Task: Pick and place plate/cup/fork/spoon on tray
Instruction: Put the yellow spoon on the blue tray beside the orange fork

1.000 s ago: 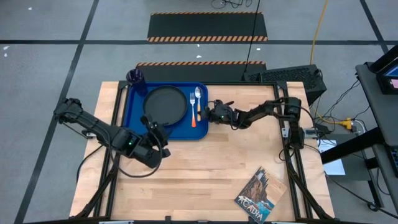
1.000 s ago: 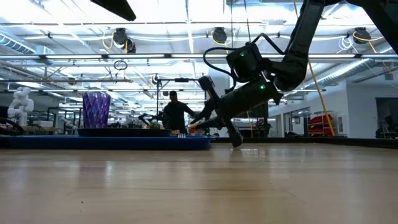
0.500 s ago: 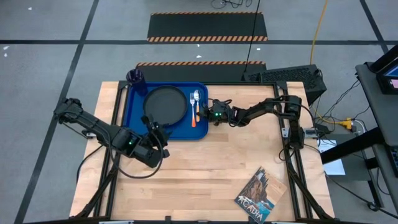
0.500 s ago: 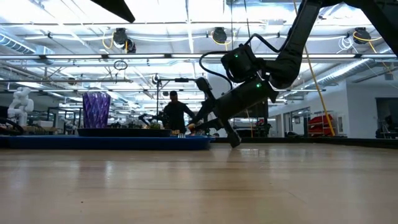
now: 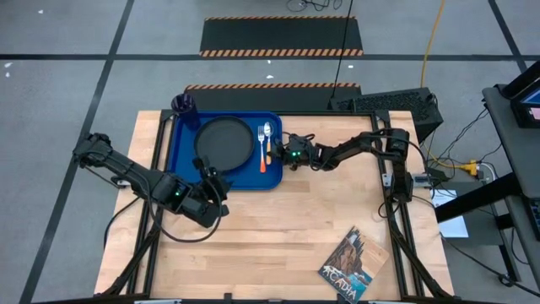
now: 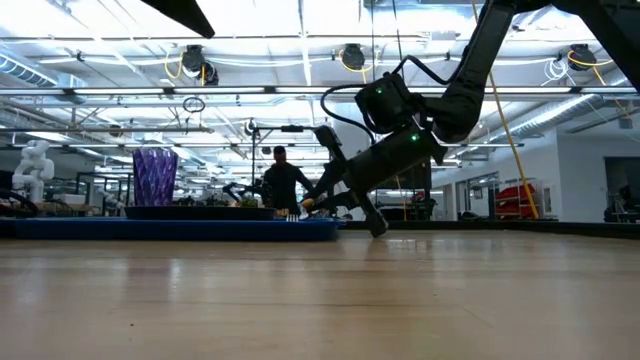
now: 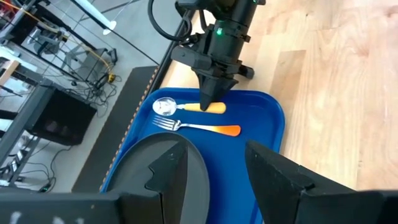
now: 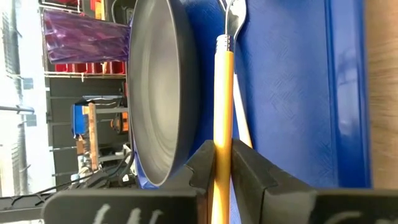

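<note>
The blue tray point(image 5: 249, 179) lies at the table's far left. The black plate point(image 5: 224, 141) lies in it, and the purple cup point(image 5: 186, 105) stands at its far left corner. The orange-handled fork point(image 7: 205, 128) lies flat along the tray's right side. My right gripper point(image 5: 282, 151) reaches over the tray's right edge and is shut on the spoon point(image 7: 186, 107), which lies beside the fork with its bowl point(image 7: 165, 106) toward the far edge. My left gripper point(image 5: 209, 177) hovers open and empty by the tray's near edge. My right gripper pinches the spoon's yellow-orange handle point(image 8: 222, 134) between its two fingers point(image 8: 245, 168), a little past the middle toward the free end. It comes from the table's right, slanting down, with the fingers across the handle. The spoon lies about level, low over the tray; I cannot tell whether it rests on it.
A booklet point(image 5: 353, 266) lies near the table's near right corner. Bare wood point(image 5: 278, 228) spreads between the tray and the near edge. A person point(image 6: 282, 182) stands in the room beyond the table.
My right gripper has gone down a little, still shut on the spoon. It is still moving slowly.
</note>
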